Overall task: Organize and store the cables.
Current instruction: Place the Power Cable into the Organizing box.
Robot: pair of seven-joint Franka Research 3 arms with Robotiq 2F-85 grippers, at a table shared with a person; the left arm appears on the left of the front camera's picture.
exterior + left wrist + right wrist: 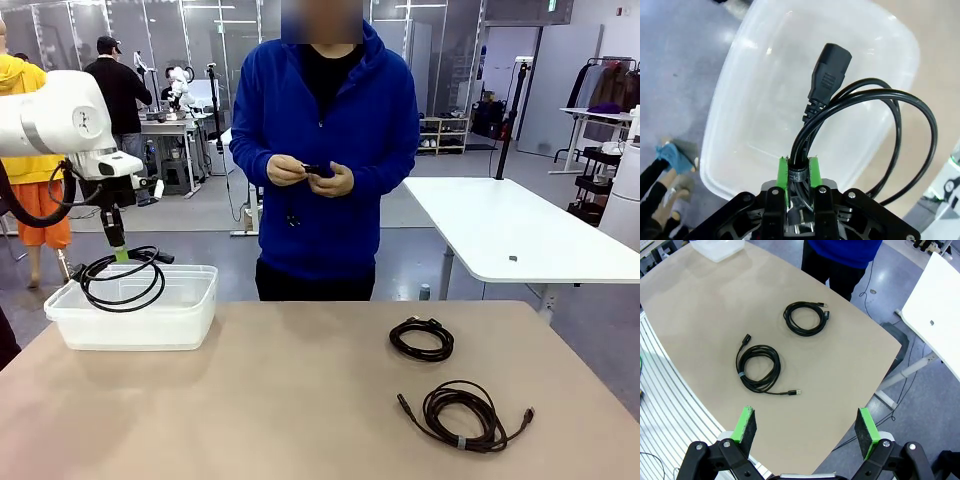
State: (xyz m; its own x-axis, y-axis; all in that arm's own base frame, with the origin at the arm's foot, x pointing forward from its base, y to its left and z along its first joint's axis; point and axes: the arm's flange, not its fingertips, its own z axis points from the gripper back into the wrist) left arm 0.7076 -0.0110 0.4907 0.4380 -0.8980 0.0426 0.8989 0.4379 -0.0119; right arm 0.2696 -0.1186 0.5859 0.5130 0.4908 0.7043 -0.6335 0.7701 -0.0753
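I see the left gripper (799,167) pinching a coiled power cable (830,75) over the clear bin (130,320). Right gripper (805,426) is spread wide above the surface (250,400). A small black coil (421,338) and a larger black coil (465,415) lie there, near each other. The person's hands (300,175) hold another cable (318,169).

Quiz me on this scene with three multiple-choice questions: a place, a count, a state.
1. Where does the cable in the left tool hang? A) over the clear bin B) over a chair C) over a shelf
2. How many coiled cables lie on the tabletop? A) none B) two C) five
3. How do the jaws of the right tool stand? A) wide open B) shut on a cable C) shut on nothing
Answers: 1A, the coil dangles above the bin; 2B, a nearer coil and a farther coil lie apart; 3A, its green pads stand far apart, nothing between.
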